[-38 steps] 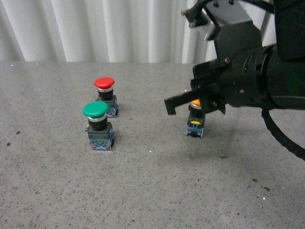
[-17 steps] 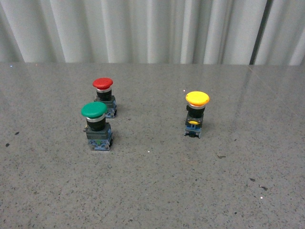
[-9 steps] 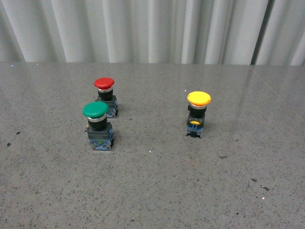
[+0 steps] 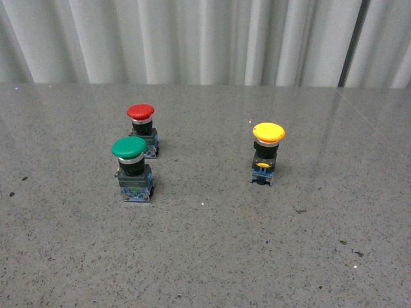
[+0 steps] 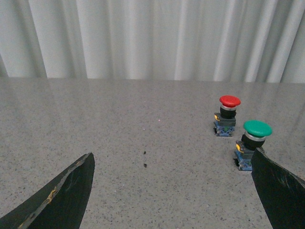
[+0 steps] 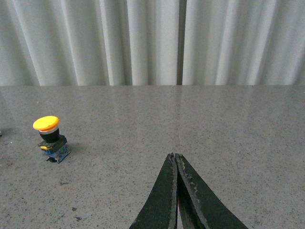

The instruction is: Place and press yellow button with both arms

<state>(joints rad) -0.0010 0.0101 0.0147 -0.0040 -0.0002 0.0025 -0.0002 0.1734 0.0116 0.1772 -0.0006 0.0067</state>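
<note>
Yellow button [image 4: 268, 153] stands upright on the grey speckled table [image 4: 212, 256], alone and well apart from both arms. Nearest the wrist cameras, the right gripper [image 6: 177, 167] is clenched on nothing, tips touching; the left gripper [image 5: 174, 191] is spread wide, empty. Farther off stand the green button [image 4: 131, 168] and, behind it, the red button [image 4: 142, 129]. I judge the yellow one light, rigid and top-heavy: grip the square base, not the smooth cap.
</note>
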